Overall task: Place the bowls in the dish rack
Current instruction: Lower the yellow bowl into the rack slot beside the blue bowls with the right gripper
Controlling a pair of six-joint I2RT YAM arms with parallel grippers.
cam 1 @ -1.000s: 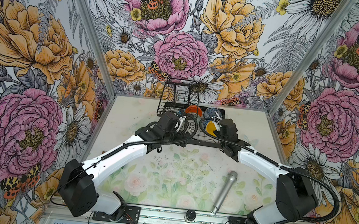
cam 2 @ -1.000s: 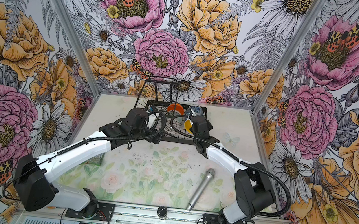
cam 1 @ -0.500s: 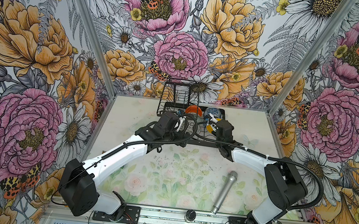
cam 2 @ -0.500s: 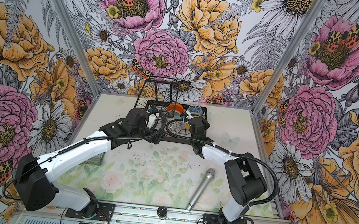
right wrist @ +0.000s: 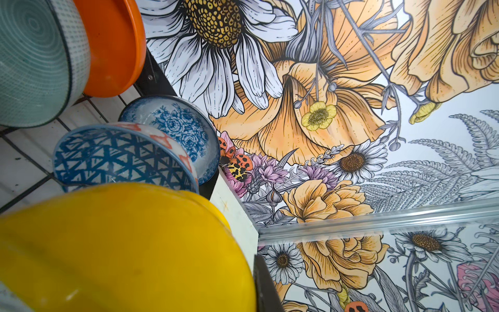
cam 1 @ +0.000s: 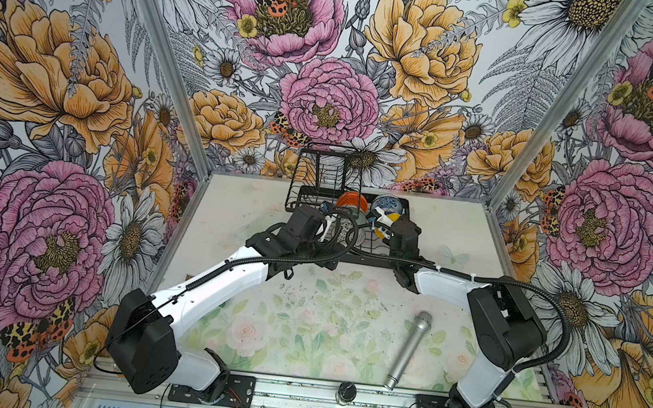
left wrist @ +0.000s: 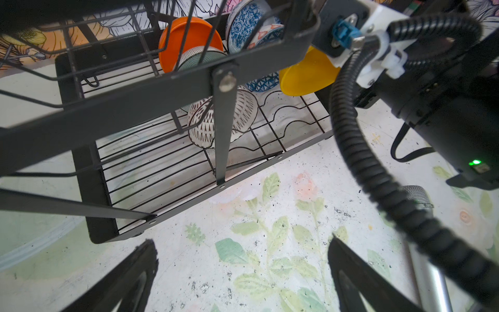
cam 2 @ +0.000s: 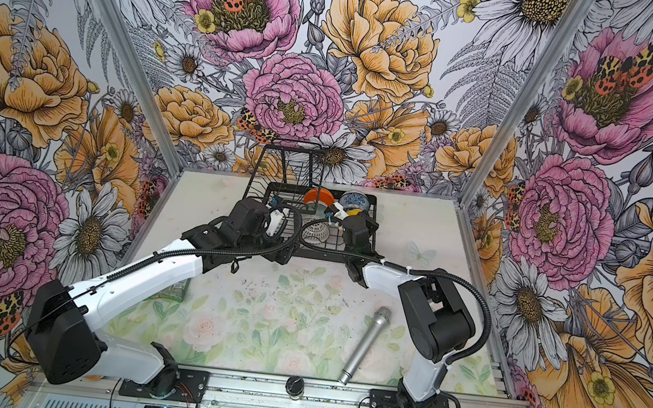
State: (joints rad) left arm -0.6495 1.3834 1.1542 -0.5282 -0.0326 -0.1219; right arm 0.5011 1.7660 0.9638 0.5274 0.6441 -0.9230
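Observation:
The black wire dish rack (cam 1: 368, 261) (left wrist: 94, 189) stands at the back of the table. Several bowls lean inside it: orange (left wrist: 186, 37) (right wrist: 113, 46), blue floral (left wrist: 243, 27) (right wrist: 178, 127), pale teal (left wrist: 199, 58) (right wrist: 32, 62), blue geometric (right wrist: 116, 159) and white lattice (left wrist: 243, 113). My right gripper (cam 1: 384, 227) is shut on the rim of the yellow bowl (cam 1: 393, 220) (right wrist: 121, 248), tilted on edge over the rack's right end, just in front of the geometric bowl. One finger (right wrist: 266, 286) shows beside it. My left gripper (left wrist: 243, 270) hangs open and empty over the table at the rack's front left.
A silver microphone (cam 1: 408, 350) (cam 2: 366, 345) lies on the table at the front right. A small black knob (cam 1: 346, 391) sits on the front rail. The rack's raised upper tier (cam 1: 322, 175) stands at its left end. Patterned walls close in three sides.
The right arm's elbow has swung inward to the left, and the yellow bowl has shifted slightly toward the back of the rack. The left arm has stayed put.

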